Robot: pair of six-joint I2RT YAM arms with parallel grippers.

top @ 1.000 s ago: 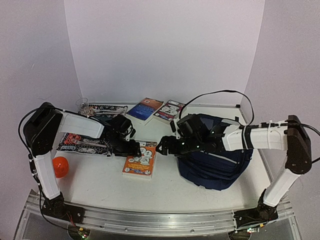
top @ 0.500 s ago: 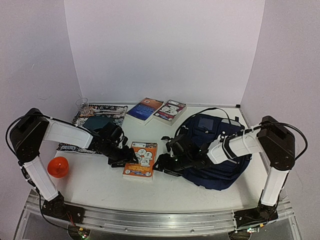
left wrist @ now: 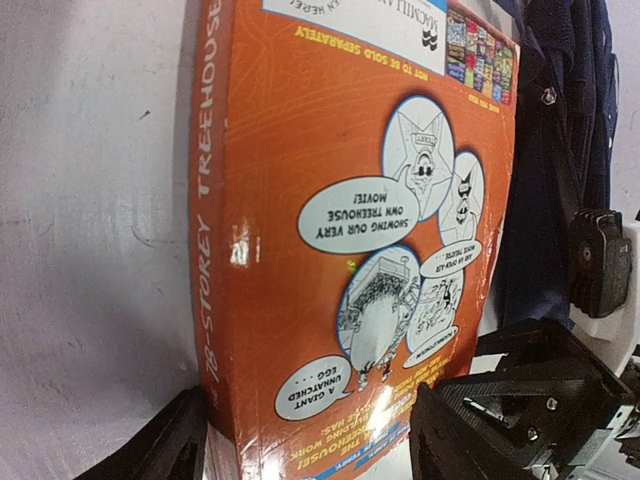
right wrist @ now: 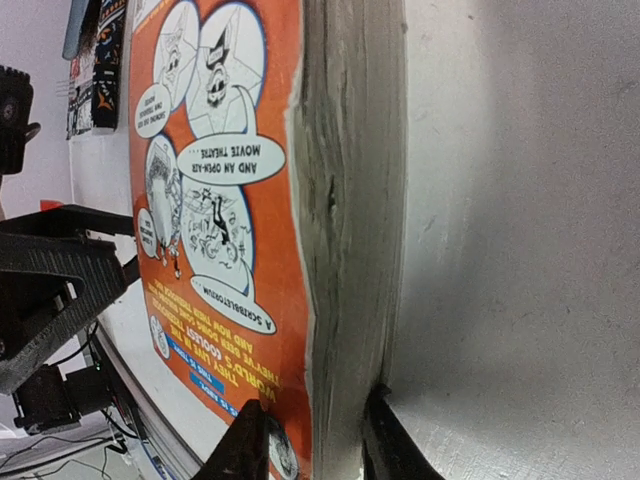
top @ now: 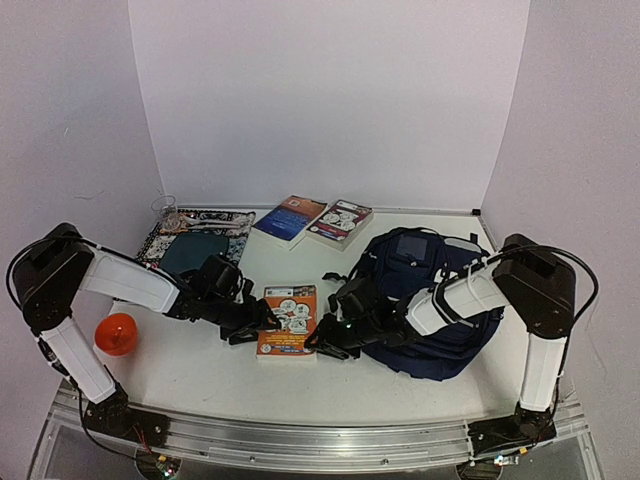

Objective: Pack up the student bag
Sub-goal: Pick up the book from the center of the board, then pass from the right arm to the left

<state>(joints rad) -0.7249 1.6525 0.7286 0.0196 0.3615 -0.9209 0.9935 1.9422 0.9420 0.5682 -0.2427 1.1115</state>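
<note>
1. Crowded table (top: 200, 385) here: an orange paperback (top: 287, 318) lies flat at centre, and both arms are down on it, one from each side.
2. The student bag (top: 440, 345), a navy backpack, sits right of centre, just beside the paperback. The right arm lies across its front.
3. The right gripper (top: 316, 342) is at the book's page edge, squeezed in between book and bag. Its wrist view shows one finger (right wrist: 245, 445) on the cover and the other (right wrist: 385, 450) beside the page block, not yet clamped across the book's thickness.
4. The left gripper (top: 257, 327) is at the spine side with its jaws wide apart. One finger (left wrist: 160, 450) is just beside the spine, the other (left wrist: 500, 400) over the cover, gripping nothing.
5. Behind the left arm is a patterned black mat (top: 205, 217) with a teal oval (top: 193, 252) on it. An orange ball (top: 118, 333) sits at far left.
6. Along the back are a blue book (top: 290, 217) and a white-and-red book (top: 340, 221), side by side.
7. The spine reads "78-STOREY TREEHOUSE".
8. The cover reads "NOT TO BE SOLD SEPARATELY", and its bubbles "SHOWING OUR VERY OWN TREEHOUSE MOVIE!", "A GIANT UNHATCHED EGG", "AND AN OPEN-AIR MOVIE THEATRE" and "A SCRIBBLETORIUM".
</note>
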